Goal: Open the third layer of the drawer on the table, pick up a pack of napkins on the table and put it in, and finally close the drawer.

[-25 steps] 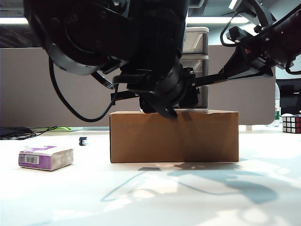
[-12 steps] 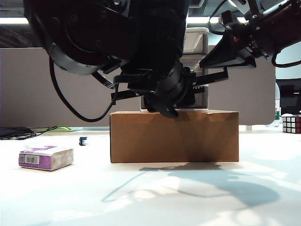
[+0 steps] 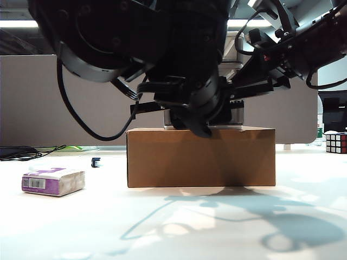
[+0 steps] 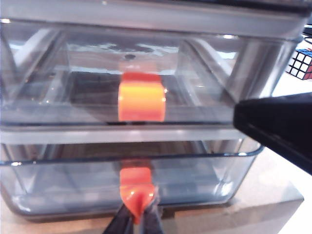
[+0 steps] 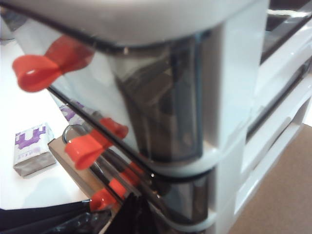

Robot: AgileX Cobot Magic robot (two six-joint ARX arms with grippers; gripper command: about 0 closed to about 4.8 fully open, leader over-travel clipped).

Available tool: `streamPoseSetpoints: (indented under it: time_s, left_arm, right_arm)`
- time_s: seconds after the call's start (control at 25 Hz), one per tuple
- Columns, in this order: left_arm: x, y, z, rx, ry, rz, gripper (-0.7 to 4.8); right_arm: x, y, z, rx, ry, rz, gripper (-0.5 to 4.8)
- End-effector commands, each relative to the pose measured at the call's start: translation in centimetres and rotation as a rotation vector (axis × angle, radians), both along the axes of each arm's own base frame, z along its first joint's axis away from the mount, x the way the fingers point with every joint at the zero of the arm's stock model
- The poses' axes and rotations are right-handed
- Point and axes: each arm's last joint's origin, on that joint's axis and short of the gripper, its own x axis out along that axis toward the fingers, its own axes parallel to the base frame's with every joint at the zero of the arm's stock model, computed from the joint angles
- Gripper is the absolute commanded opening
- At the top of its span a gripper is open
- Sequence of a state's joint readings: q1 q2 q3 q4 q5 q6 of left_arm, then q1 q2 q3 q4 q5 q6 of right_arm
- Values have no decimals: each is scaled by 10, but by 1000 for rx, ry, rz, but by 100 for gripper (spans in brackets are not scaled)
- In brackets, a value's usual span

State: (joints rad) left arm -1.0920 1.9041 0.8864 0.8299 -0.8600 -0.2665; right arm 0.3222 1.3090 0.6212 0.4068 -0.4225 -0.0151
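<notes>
The drawer (image 4: 146, 29) stands on a brown cardboard box (image 3: 200, 157). My left gripper (image 4: 138, 219) is shut on the red-orange handle (image 4: 136, 189) of the third layer (image 4: 63, 187), the lowest tray. I cannot tell whether that tray is pulled out at all. In the exterior view the left arm (image 3: 157, 49) hides most of the unit. My right gripper (image 3: 239, 86) reaches to the unit's right side, and its fingers are shut. These fingers (image 5: 130, 214) are well above the lower corner. The pack of napkins (image 3: 53, 181), also the pack (image 5: 31, 148), lies on the table (image 3: 173, 227).
A Rubik's cube (image 3: 336, 142) sits at the table's far right. A small black clip (image 3: 95, 162) lies behind the napkins, and cables (image 3: 27, 151) trail at the far left. A grey partition wall closes the back.
The right arm has shifted slightly in toward the unit's right side. The left arm has shifted slightly to the right. The napkins have not moved.
</notes>
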Motion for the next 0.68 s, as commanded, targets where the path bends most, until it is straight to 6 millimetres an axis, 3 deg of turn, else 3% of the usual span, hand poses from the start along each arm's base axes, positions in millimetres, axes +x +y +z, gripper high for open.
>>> streamPoseSetpoints:
  time_s: [0.04, 0.28, 0.68]
  left_arm:
    - [-6, -3, 0, 8, 3, -3, -6]
    - [-19, -8, -4, -17, 52, -24, -6]
    - [-57, -20, -2, -40, 117, -95, -6]
  right_arm:
    - [2, 1, 7, 16, -32, 3, -6]
    - [3, 1, 11, 26, -53, 2, -6]
    - [3, 1, 11, 29, -52, 0, -5]
